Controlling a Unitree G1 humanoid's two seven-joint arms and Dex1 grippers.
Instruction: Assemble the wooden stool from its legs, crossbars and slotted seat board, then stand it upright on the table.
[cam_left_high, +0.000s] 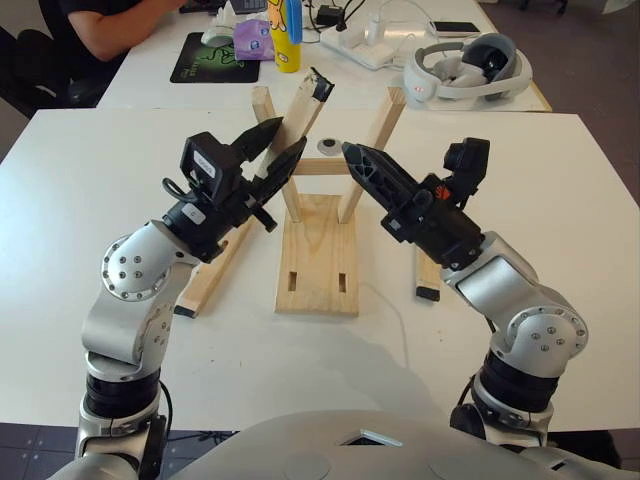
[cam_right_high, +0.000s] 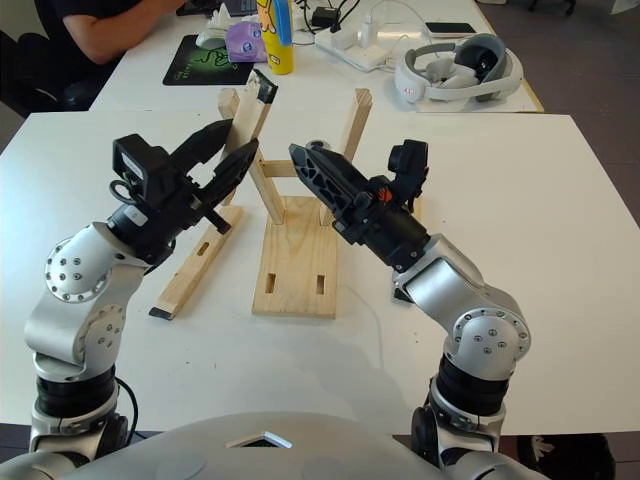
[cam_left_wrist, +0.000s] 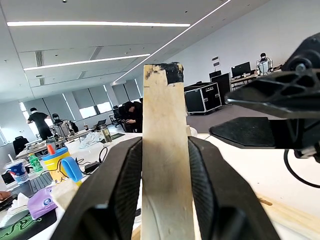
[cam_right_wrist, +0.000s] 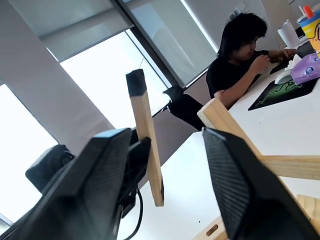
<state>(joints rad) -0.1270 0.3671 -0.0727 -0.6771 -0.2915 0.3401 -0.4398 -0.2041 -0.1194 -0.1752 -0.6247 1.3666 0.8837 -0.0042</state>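
A white table in an office with strip lights, bright windows.

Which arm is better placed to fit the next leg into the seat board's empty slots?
Left. The left gripper is shut on a black-tipped leg, held tilted above the seat board. The right gripper is open and empty beside the standing leg frame, so it must grasp a piece first.
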